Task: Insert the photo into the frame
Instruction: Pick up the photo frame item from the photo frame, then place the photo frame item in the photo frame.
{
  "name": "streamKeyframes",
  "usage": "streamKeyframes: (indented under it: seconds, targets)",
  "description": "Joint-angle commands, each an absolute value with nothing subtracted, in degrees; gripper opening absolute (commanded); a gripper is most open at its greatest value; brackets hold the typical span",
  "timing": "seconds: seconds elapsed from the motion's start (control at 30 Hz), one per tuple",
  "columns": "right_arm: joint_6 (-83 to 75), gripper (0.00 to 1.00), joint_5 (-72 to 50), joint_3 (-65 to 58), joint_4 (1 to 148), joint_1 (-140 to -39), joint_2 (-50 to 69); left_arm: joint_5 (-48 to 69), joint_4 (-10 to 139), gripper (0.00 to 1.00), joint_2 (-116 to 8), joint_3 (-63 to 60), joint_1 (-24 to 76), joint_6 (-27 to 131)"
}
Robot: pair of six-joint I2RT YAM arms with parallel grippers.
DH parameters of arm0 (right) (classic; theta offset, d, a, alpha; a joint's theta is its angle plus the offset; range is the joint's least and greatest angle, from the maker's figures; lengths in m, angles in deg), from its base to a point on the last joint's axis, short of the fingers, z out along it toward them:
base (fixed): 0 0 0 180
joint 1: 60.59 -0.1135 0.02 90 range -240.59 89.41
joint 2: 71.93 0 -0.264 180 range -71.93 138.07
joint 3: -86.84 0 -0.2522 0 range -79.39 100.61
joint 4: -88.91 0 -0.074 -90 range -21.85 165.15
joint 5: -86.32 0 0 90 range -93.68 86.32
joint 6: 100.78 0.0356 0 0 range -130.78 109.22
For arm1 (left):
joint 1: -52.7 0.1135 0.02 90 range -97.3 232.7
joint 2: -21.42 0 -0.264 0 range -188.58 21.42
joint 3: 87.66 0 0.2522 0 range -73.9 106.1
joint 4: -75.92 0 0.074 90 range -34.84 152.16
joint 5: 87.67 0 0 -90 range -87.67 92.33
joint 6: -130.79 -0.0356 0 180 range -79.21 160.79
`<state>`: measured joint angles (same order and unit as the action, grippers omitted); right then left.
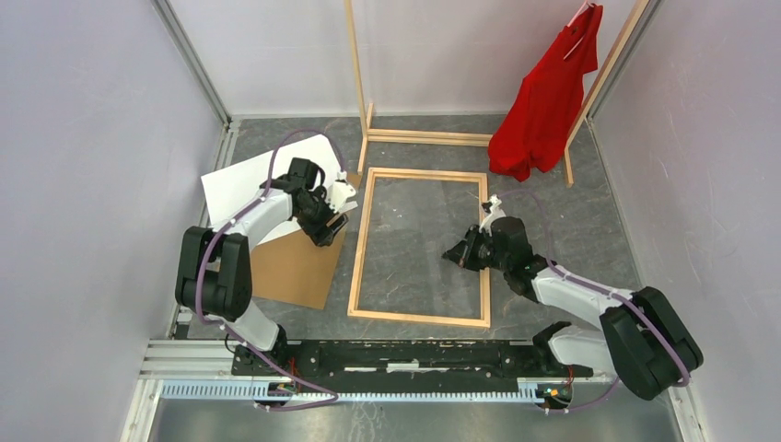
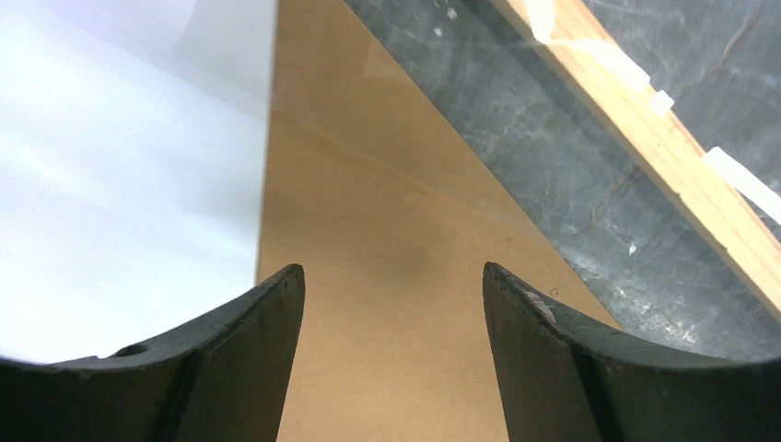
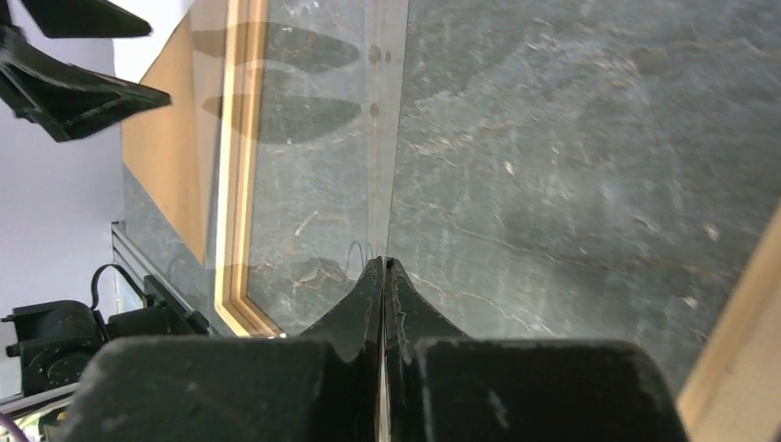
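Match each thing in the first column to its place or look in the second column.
Column one:
1. photo
2. frame
3. cardboard backing board
4. red shirt

Column two:
a. hanging on the wooden rack, back right
b. brown, lying left of the frame
c. white side up, at the far left
d. flat in the middle of the table

Pairs: 1-c, 2-d, 3-b, 4-a
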<state>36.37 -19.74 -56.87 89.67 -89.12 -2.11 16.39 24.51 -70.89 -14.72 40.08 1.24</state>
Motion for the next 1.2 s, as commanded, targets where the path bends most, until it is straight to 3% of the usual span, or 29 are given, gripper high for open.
streamKeyframes:
  seconds: [0.0,0.47,1.17]
  targets:
    - [37.24,0.02,-17.4,-62.79,93.44,-87.64,-6.97,17.69,23.45,0.78,-71.81,-9.81,40.31,5.76]
    - [43.15,0.0,-17.01,-71.34,106.62,-85.38,-12.25,19.03,22.25,0.77,-75.81,-5.16,40.24,8.86]
    - [42.38,0.0,-17.21,-71.08,104.19,-82.69,-14.49,19.21,22.95,0.76,-76.08,-6.17,40.05,8.95]
